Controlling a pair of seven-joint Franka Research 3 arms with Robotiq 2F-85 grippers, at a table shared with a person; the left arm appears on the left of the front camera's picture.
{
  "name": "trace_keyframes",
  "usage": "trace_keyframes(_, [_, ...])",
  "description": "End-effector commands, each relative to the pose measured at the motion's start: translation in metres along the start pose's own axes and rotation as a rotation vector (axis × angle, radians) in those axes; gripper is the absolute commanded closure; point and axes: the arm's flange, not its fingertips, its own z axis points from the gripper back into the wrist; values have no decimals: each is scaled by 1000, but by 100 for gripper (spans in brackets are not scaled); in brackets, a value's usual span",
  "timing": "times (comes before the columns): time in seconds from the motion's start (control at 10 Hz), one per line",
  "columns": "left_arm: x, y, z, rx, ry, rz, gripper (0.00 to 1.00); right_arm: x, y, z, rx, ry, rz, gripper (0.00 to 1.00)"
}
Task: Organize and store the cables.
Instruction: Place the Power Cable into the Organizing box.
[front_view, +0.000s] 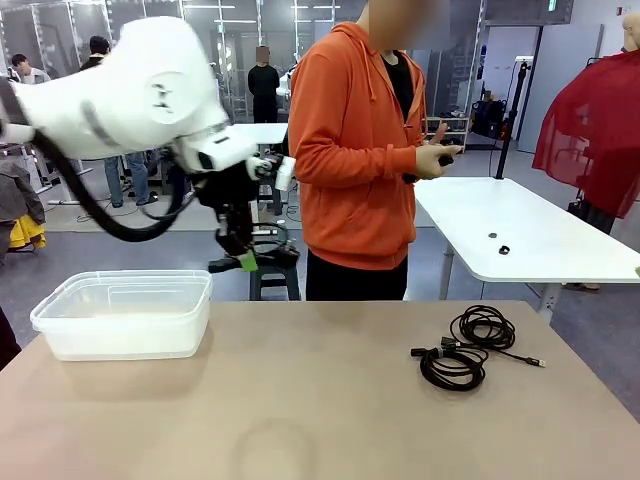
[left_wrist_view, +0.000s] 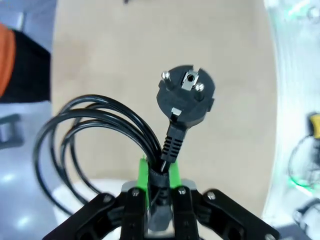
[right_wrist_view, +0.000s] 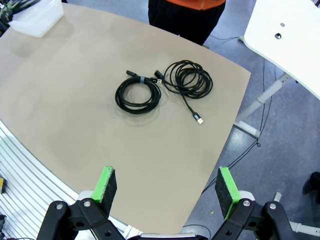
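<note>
My left gripper (front_view: 243, 258) hangs above the table, just right of the clear plastic tub (front_view: 125, 312), and is shut on a coiled black power cable (front_view: 268, 250). Seen from the left wrist, that cable (left_wrist_view: 100, 127) loops out to the left and its round plug (left_wrist_view: 185, 97) sticks up past the green pads (left_wrist_view: 143, 172) of the gripper (left_wrist_view: 159, 175). Two more coiled black cables lie on the table's right side: a thicker one (front_view: 452, 366) (right_wrist_view: 137, 94) and a thinner one (front_view: 483, 327) (right_wrist_view: 188, 78) with a small connector. My right gripper (right_wrist_view: 166, 190) is open, high over the table's near edge.
A person in an orange hoodie (front_view: 362, 150) stands at the far side, hands held together at chest height. A white table (front_view: 530, 225) stands behind on the right. The tan tabletop (front_view: 300, 400) is bare between the tub and the cables.
</note>
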Motion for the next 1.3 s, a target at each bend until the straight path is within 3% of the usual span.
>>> trace_keyframes(0.0, [-64,-32,9,124,-16,53,82,-1,-1,0,5,-4,3,0])
trace_keyframes(0.5, [-194,-21,46,288,-81,406,82,-1,-1,0,5,-4,3,0])
trace_keyframes(0.7, [-215,-17,45,280,-82,450,82,-1,-1,0,5,-4,3,0])
trace_keyframes(0.8, [-214,-20,46,240,-82,399,82,-1,-1,0,5,-4,3,0])
trace_keyframes(1.2, [-222,-18,50,260,-67,429,82,-1,-1,0,5,-4,3,0])
